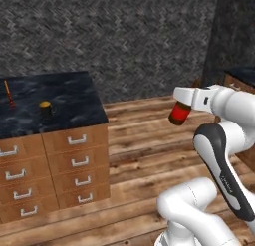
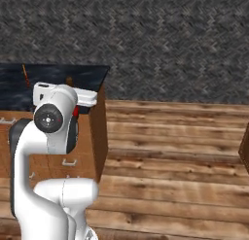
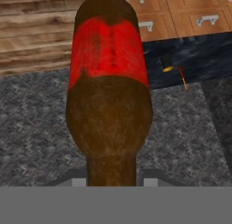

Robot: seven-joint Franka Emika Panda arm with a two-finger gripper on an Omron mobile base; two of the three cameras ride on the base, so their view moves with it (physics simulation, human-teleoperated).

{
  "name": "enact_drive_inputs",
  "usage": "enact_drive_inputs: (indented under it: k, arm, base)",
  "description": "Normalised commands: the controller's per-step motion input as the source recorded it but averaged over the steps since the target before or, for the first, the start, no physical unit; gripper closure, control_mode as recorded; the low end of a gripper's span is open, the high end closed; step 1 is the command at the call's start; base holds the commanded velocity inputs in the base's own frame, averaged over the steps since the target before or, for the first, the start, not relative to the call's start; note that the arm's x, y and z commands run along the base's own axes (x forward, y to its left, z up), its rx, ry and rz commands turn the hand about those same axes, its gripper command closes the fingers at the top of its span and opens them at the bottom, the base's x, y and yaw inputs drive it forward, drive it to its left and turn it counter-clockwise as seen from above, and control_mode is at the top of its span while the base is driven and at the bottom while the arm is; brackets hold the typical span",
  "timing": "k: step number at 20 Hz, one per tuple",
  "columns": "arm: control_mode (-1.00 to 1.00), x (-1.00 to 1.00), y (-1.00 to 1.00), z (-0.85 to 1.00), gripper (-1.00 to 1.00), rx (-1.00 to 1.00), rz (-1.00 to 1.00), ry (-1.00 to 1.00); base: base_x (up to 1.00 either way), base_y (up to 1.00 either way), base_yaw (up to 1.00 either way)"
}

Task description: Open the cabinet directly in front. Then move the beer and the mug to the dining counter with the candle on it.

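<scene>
One beer (image 3: 108, 82) in gripper (image 3: 111, 180), one mug (image 1: 46, 109), one candle (image 1: 8, 94)

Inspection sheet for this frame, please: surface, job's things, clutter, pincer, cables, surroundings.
Surface: counter, black marbled top over wooden drawers.
Job's things: mug and candle stand apart on the counter; beer is held in the air over the floor, off to the counter's side.
Clutter: nothing seen.
Pincer: pincer shut on the beer's neck.
Cables: nothing seen.
Surroundings: wooden plank floor, grey patterned wall.
</scene>
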Motion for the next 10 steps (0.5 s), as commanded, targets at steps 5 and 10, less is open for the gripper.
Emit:
enact_drive_inputs:
  k: [5, 10]
  arm:
    - [1.00, 0.00, 0.00, 0.00, 1.00, 0.00, 0.00, 0.00]
    - [1.00, 0.00, 0.00, 0.00, 1.00, 0.00, 0.00, 0.00]
  base:
    - [0.53, 0.59, 0.00]
    - [0.48, 0.56, 0.00]
